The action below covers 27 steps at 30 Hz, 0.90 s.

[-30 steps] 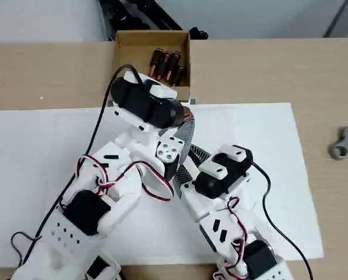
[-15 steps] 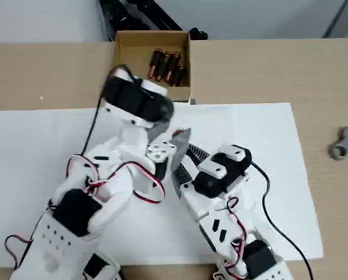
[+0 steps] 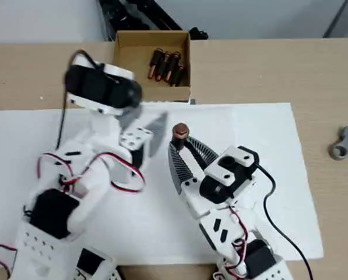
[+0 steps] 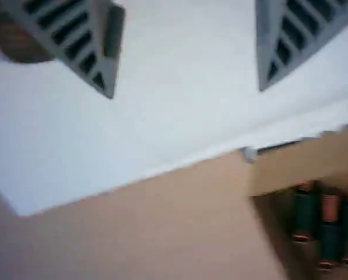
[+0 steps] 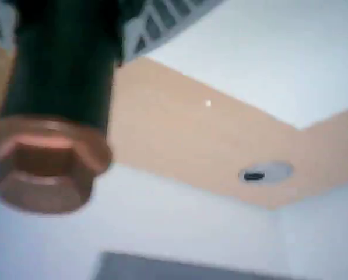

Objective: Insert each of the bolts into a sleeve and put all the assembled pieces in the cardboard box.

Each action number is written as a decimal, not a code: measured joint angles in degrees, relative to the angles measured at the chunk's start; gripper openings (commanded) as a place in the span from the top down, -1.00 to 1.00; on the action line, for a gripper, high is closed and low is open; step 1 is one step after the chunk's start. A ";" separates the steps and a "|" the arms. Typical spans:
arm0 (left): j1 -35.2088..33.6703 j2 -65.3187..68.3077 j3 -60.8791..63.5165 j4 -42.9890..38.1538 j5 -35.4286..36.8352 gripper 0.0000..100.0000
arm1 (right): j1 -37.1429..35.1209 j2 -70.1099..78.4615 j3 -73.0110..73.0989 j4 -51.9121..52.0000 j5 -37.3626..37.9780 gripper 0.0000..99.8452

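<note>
High view showed our right pincer [image 3: 179,140] clamped on the assembled piece [image 3: 179,129] near the cardboard box [image 3: 130,55], left pincer [image 4: 185,90] apart and empty, so we judged it wise to clear the box's near wall, then release beside the pieces inside [image 3: 168,65].

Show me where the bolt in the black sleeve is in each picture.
High view: bolt at the right pincer's tip, over the white sheet.
Left wrist view: bolt a brown blur behind the left pincer's finger.
Right wrist view: bolt close up, in its sleeve.
Shared landmark: white sheet.
</note>
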 measured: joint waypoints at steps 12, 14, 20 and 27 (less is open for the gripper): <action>-11.25 -3.43 -0.18 5.63 -6.24 0.91 | 7.91 22.86 -15.12 -11.87 0.00 1.00; -12.75 -5.71 -0.18 5.63 -6.24 0.91 | 7.91 26.90 -17.41 -14.15 0.00 1.00; -18.99 -11.87 -0.26 7.74 -6.24 0.91 | 7.74 38.24 -20.92 -21.80 0.35 1.00; -25.41 -17.05 -0.26 15.65 -6.33 0.91 | 8.26 50.90 -21.01 -35.96 12.57 1.00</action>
